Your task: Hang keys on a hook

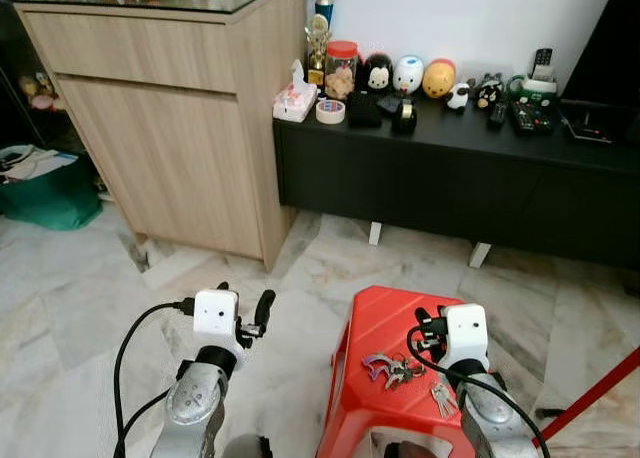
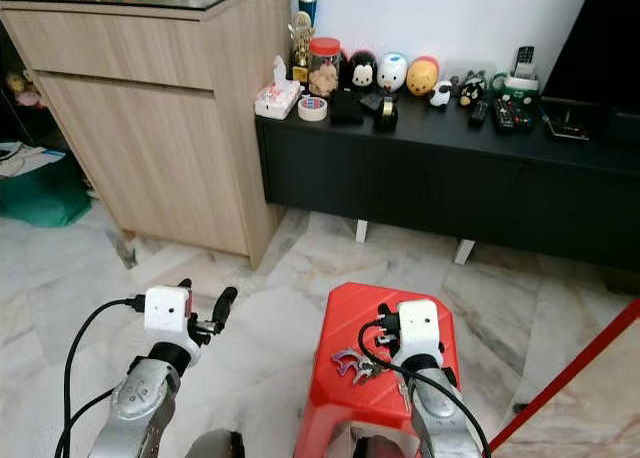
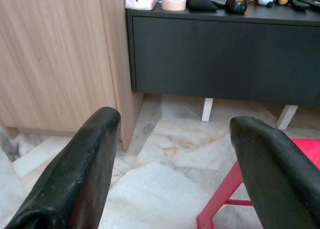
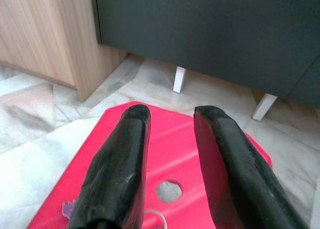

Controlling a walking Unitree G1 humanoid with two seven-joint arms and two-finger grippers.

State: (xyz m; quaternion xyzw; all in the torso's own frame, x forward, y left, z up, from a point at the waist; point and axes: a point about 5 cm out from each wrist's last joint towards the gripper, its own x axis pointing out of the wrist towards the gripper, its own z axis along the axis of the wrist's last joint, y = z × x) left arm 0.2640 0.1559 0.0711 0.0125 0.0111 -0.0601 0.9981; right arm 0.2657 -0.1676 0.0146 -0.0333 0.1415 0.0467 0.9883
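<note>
A bunch of keys (image 1: pixel 392 369) with a purple-grey tag lies on top of a red plastic stool (image 1: pixel 385 313), and some of its keys (image 1: pixel 440 398) trail toward my right arm. My right gripper (image 4: pixel 172 114) hovers over the stool seat just beyond the keys, its fingers (image 4: pixel 120 164) open with a narrow gap and nothing between them. My left gripper (image 3: pixel 175 124) hangs over the marble floor to the left of the stool, wide open and empty. Both wrists (image 1: pixel 216 318) carry white camera boxes.
A tall wooden cabinet (image 1: pixel 170 128) stands at the back left. A low black console (image 1: pixel 450 178) along the wall holds toys, a tape roll (image 1: pixel 330 110) and a tissue box. A green bag (image 1: pixel 45 193) sits far left. A red pole (image 1: pixel 590 393) slants at the right.
</note>
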